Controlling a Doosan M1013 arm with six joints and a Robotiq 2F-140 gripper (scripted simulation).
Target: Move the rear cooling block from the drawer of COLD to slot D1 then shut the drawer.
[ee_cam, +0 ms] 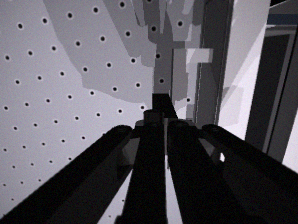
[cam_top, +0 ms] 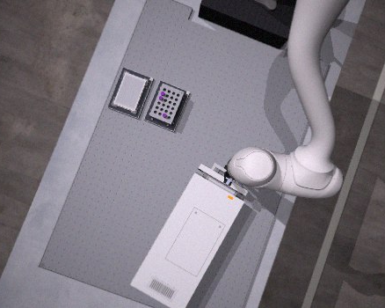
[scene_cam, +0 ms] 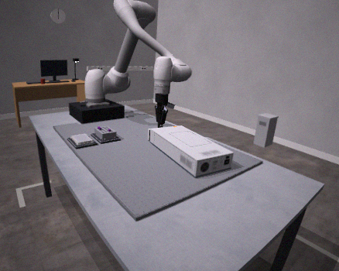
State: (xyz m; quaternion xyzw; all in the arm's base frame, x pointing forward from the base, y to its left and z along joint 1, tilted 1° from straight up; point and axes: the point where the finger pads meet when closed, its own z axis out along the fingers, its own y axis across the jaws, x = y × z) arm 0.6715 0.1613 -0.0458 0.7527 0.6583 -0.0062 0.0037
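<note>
The cooler COLD (cam_top: 190,238) (scene_cam: 190,141) has its drawer front (cam_top: 206,170) (ee_cam: 242,65) standing slightly out from the housing, with a narrow gap between. Its orange lamp (cam_top: 230,197) (scene_cam: 175,126) is lit. My gripper (cam_top: 228,179) (scene_cam: 160,125) (ee_cam: 160,106) is shut and empty, fingertips low beside the drawer's handle side; contact cannot be told. The rear block (cam_top: 170,102) (scene_cam: 105,134) sits in D1 (cam_top: 172,128), looking flat, with three purple tubes upright in its bores. The front block is hidden inside the drawer.
D2 (cam_top: 138,115), beyond D1, shows a pale rectangular surface (cam_top: 130,91) (scene_cam: 82,138). The arm (cam_top: 313,176) reaches in from the right in the top view. Its black base (cam_top: 247,26) (scene_cam: 97,112) stands at the table's far end. The perforated mat (cam_top: 119,185) lies under everything.
</note>
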